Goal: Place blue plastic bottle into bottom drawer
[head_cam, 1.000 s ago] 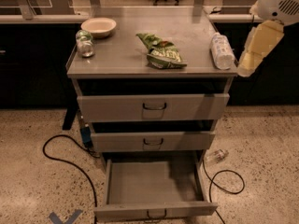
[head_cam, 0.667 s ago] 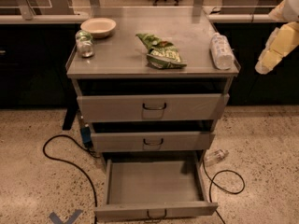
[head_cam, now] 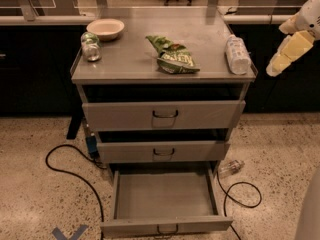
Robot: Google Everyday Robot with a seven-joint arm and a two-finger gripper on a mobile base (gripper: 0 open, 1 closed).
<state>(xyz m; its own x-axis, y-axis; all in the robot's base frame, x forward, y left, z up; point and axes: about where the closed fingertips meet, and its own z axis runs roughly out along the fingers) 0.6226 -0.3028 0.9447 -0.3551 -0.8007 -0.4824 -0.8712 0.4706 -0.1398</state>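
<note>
The blue plastic bottle lies on its side at the right edge of the grey cabinet top, cap toward the back. The bottom drawer is pulled fully out and nothing lies in its tray. My gripper, pale yellow, hangs in the air just right of the cabinet's top right corner. It is level with the bottle, apart from it and holds nothing. The white arm reaches in from the upper right.
A green chip bag lies mid-top, a white bowl and a green-topped can at the left. The two upper drawers are closed. On the floor are a small clear bottle, black cables and a blue tape mark.
The gripper swung right away from the cabinet, then came back a little to the left. The bottle, bag and drawers have not moved.
</note>
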